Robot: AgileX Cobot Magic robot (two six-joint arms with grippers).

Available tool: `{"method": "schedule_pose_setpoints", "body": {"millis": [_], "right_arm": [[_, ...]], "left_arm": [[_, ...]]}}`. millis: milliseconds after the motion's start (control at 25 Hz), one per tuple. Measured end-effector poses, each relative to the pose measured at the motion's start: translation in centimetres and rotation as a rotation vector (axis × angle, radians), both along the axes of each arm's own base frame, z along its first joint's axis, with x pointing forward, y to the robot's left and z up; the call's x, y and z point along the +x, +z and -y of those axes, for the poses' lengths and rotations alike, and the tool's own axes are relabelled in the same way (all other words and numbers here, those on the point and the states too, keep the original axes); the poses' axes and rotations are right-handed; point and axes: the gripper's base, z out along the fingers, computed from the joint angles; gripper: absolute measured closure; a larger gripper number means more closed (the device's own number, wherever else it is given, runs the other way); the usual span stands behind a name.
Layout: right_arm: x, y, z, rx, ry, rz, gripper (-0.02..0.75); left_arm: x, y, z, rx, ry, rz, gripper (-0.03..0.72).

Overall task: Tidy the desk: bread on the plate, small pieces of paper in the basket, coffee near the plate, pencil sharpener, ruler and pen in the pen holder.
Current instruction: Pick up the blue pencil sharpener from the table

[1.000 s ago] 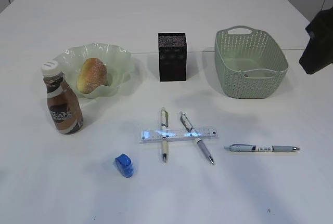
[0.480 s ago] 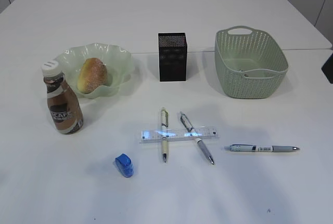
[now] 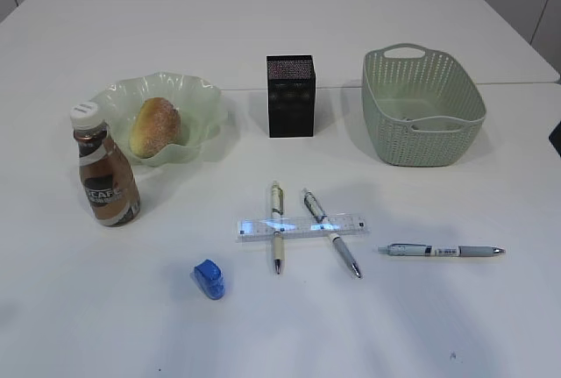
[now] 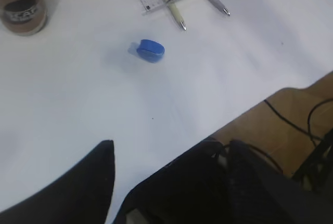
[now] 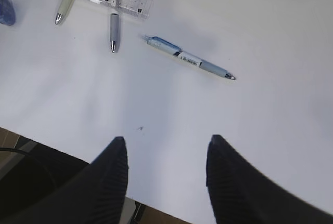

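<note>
The bread [image 3: 156, 126] lies in the plate [image 3: 195, 90], and the coffee [image 3: 105, 172] stands just in front of it. The pen holder [image 3: 290, 96] and the basket [image 3: 422, 108] stand further back. The ruler [image 3: 302, 225] lies across two pens [image 3: 277, 220] [image 3: 333, 236]; a third pen [image 3: 443, 250] lies to its right. The blue pencil sharpener [image 3: 209, 278] sits front left. My left gripper [image 4: 170, 146] is open and empty over the desk's front edge, below the pencil sharpener [image 4: 151, 51]. My right gripper [image 5: 167, 141] is open and empty below the third pen [image 5: 190, 58]. Small pieces of paper are out of view.
The desk [image 3: 438, 325] ends close beneath both grippers. A wooden floor with black cables [image 4: 296, 120] shows past that edge. A dark sliver of the right arm [image 3: 557, 137] touches the exterior view's right border.
The right arm, large at the exterior view's right edge a second ago, has pulled back almost out of that view. Nothing on the desk has moved.
</note>
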Motion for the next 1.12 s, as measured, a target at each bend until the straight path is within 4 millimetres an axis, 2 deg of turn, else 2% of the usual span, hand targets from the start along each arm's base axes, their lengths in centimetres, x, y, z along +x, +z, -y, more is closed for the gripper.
{"method": "schedule_pose_setpoints", "body": {"millis": [120,320,480,640,760,920,1120], "right_arm": [[0.0,0.0,0.0,-0.002,0.000,0.000,0.344],[0.0,0.0,0.0,-0.002,0.000,0.000,0.344],[0.0,0.0,0.0,-0.002,0.000,0.000,0.344],[0.0,0.0,0.1,-0.006,-0.001,0.001,0.344],[0.0,0.0,0.1,-0.008,-0.001,0.002,0.344],[0.0,0.0,0.1,-0.010,-0.001,0.002,0.344],[0.0,0.0,0.1,-0.010,-0.001,0.002,0.344]], "left_arm": [[0.6,-0.9,1.1,0.068,-0.143,0.007,0.214],[2.7,-3.8,3.1,0.225,-0.295,-0.063,0.214],[4.2,-5.9,4.6,0.317,-0.360,-0.078,0.201],[5.3,-7.5,6.0,0.333,-0.383,-0.086,0.150],[6.4,-8.1,7.0,0.342,-0.382,-0.108,0.129],[8.5,-7.8,8.6,0.358,-0.366,-0.114,0.125],[10.6,-8.5,10.3,0.412,-0.332,-0.202,0.125]]}}
